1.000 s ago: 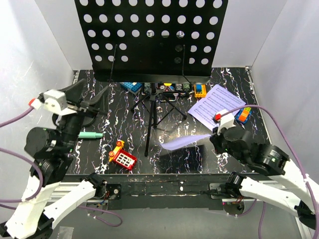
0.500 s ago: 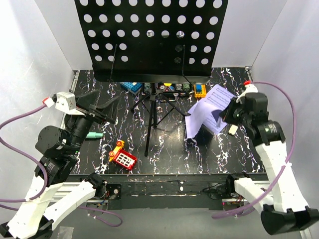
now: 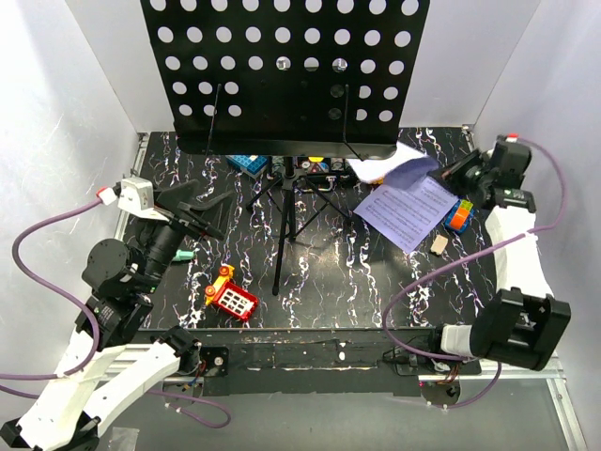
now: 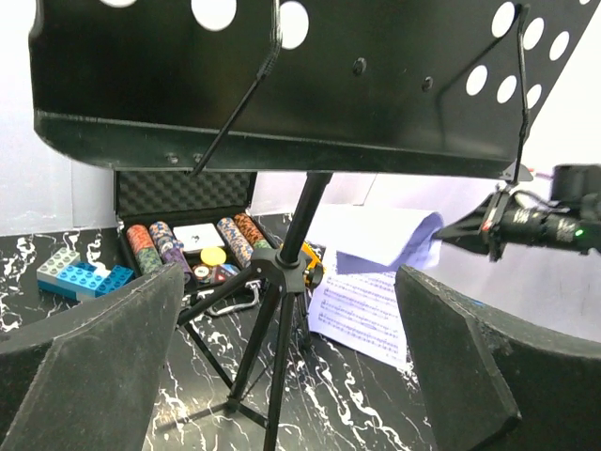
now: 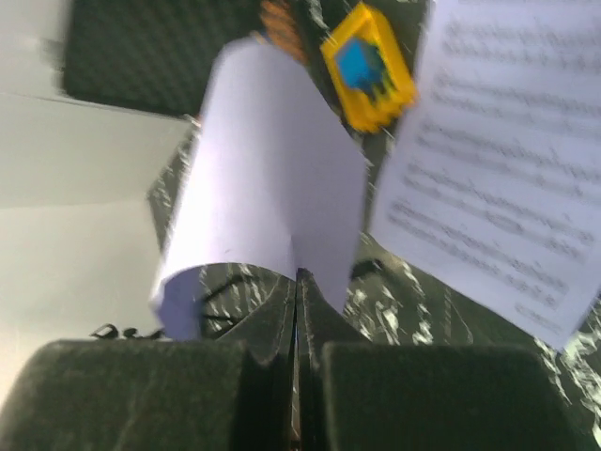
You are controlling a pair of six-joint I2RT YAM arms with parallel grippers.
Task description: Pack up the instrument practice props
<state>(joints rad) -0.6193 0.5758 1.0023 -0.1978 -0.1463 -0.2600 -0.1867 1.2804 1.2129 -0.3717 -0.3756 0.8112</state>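
The tall black music stand, with its hole-punched desk and tripod, stands at the back centre. My right gripper is shut on the edge of a curled white sheet-music page, held above the table by the desk's right end. More pages lie flat beneath it. My left gripper is open and empty at the left, facing the tripod. The mint-green microphone peeks out behind the left arm.
A foam-lined case of poker chips sits under the stand, with blue bricks and a yellow block beside it. A red-and-yellow toy lies front left. A coloured cube and a tan block lie right.
The right arm swung from the middle right of the table to the back right, carrying the page up to the stand's right end. The left gripper spread wider and shifted slightly right.
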